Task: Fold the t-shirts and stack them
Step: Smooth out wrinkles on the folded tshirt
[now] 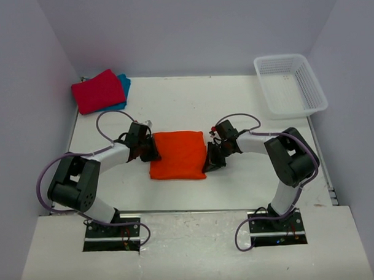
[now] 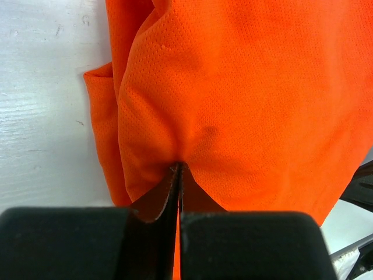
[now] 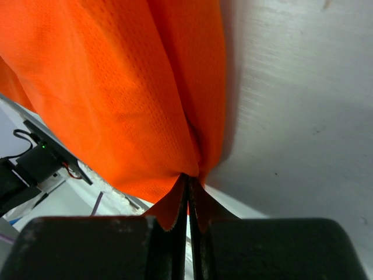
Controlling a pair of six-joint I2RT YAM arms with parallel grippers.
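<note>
Top view, orange shirt: the orange t-shirt point(image 1: 178, 154) lies folded as a rectangle in the middle of the tabletop point(image 1: 173, 103), between the two arms.
Top view, arms: the left end effector point(image 1: 151, 148) is at the shirt's left edge and the right end effector point(image 1: 211, 157) is at its right edge.
Top view, other things: the red t-shirt point(image 1: 98, 91) lies on the teal t-shirt point(image 1: 124, 87) in the far left corner. A white basket point(image 1: 281, 57) stands at the far right.
Left wrist view: the left end effector is closed and pinches a fold of the orange t-shirt.
Right wrist view: the right end effector is also closed and grips the edge of the orange t-shirt.
</note>
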